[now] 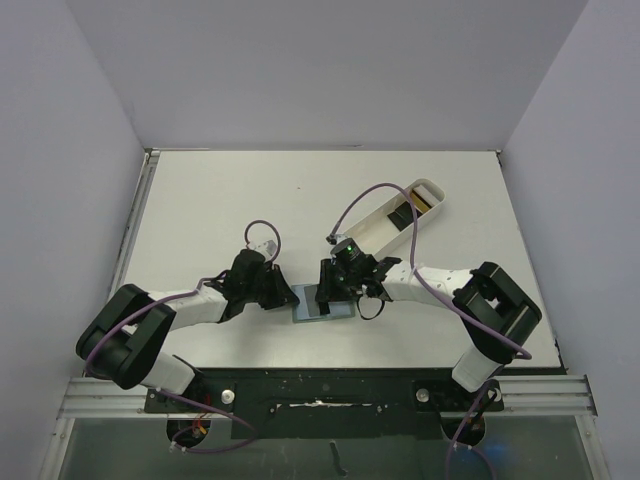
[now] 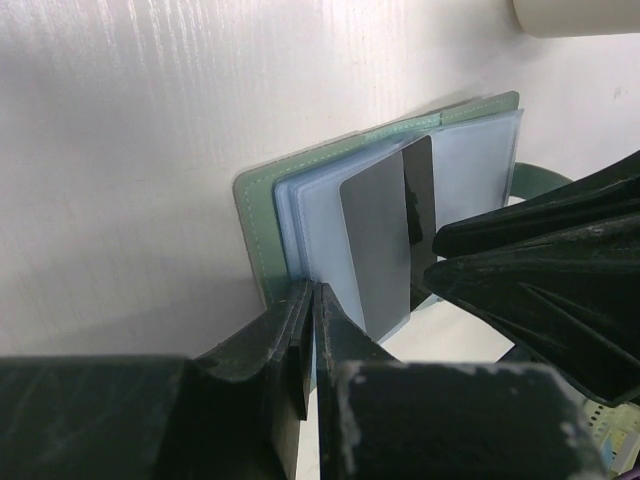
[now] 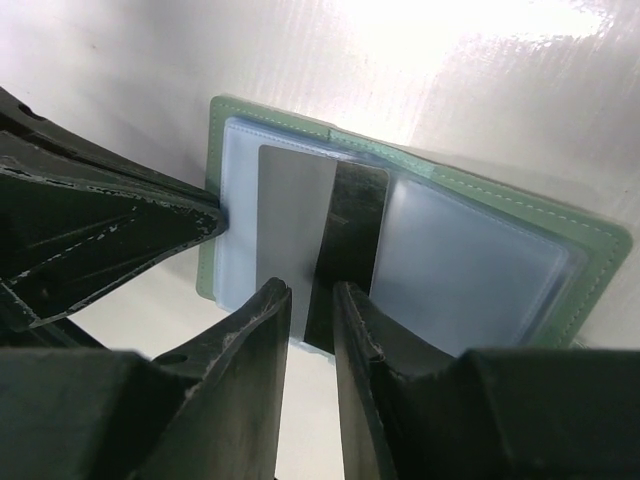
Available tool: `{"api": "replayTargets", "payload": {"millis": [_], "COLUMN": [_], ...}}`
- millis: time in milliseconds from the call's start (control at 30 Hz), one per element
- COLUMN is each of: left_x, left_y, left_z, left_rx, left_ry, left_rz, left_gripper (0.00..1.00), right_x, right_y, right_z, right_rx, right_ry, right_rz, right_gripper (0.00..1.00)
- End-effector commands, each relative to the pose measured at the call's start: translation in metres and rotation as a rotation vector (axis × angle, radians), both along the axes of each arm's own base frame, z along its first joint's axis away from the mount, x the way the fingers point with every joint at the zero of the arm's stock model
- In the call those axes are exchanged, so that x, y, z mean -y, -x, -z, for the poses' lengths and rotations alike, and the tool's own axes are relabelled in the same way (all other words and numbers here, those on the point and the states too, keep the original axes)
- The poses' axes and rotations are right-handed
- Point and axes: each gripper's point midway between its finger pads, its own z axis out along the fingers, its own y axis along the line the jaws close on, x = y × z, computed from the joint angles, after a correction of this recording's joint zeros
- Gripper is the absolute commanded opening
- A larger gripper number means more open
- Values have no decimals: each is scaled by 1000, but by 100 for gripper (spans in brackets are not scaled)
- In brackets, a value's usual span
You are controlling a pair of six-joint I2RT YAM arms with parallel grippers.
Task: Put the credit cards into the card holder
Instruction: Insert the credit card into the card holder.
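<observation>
Holder: the grey-green folding card holder (image 3: 480,250) lies open and flat; the left gripper (image 2: 312,300) is pinched on its bluish pocket edge, probably to pin it.
Card: the thin black credit card (image 3: 355,220) is partway in a pocket; the right gripper (image 3: 312,295) straddles it, jaws slightly apart.
Surface: the matte white tabletop (image 1: 220,200).
Room: plain pale walls (image 1: 330,70) on three sides.

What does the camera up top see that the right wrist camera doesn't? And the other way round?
Only the top camera: the long white tray at the far right of the table, and both whole arms. Only the right wrist: a dark card lying on the bluish pockets, its near end showing between the right tool's slightly parted jaws. Both: the green card holder lying open, with the left tool at its edge.
</observation>
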Motion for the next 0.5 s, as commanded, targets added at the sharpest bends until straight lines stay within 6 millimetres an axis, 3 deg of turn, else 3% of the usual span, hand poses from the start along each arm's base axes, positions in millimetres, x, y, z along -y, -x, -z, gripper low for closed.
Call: {"api": "replayTargets", "payload": {"millis": [0,233,467], "left_x": [7,7,7], "left_y": [0,1,3], "left_z": [-4,-4,0], "left_rx": [10,9,3], "left_ry": [30,29,32], "left_rz": [17,16,19], "left_gripper": [4,8,8], "right_x": [-21,-7,3], "right_y": [-10,-17,-18], "right_z": [-21,-26,-17], "right_rx": [35,75,81], "right_ry": [-89,-38,6], "right_rz": [-11,50,84], "right_gripper": [27,39,50]}}
